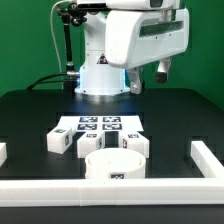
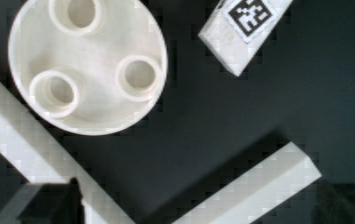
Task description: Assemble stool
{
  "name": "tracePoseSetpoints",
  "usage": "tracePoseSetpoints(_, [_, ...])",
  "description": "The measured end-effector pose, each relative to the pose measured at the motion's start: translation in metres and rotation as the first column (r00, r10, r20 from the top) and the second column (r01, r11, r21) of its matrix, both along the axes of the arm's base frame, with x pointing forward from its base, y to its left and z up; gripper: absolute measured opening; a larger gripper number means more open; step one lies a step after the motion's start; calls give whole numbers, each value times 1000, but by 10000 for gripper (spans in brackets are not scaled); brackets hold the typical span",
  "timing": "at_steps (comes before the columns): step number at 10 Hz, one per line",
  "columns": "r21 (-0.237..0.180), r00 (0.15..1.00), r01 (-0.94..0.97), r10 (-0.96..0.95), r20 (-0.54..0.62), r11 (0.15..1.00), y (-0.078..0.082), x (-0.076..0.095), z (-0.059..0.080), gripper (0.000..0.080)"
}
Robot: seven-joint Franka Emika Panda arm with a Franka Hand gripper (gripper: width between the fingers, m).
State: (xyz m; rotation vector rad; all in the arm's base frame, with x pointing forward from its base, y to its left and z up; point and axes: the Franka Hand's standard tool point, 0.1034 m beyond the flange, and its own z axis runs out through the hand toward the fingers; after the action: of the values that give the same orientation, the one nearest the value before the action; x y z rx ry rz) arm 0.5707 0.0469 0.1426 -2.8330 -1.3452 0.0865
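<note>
On black tabletop [image 1: 35, 112], smooth round white seat [image 1: 112, 166].

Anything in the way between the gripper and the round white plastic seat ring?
Nothing visible. The gripper hangs high above the black table. The round white plastic seat ring sits by the long white border rail, top uncovered. Two white tagged blocky legs lie behind it, not over it.

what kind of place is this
Most likely a robotics lab bench: a black table fenced by white border rails, a tagged marker board lying on it, and a green backdrop behind the arm.
</note>
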Motion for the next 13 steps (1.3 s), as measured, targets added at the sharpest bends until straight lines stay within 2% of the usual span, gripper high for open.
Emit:
tracePoseSetpoints(5, [2,1000,-28,28,9,1000,-4,0,-4,649])
tracePoseSetpoints(7, [7,984,-167,166,64,986,-27,-5,-27,649])
tracePoseSetpoints(9, [6,952,-294,292,86,956,-37,0,-46,649])
tracePoseSetpoints(13, [8,952,-298,296,81,955,-38,-1,-48,649])
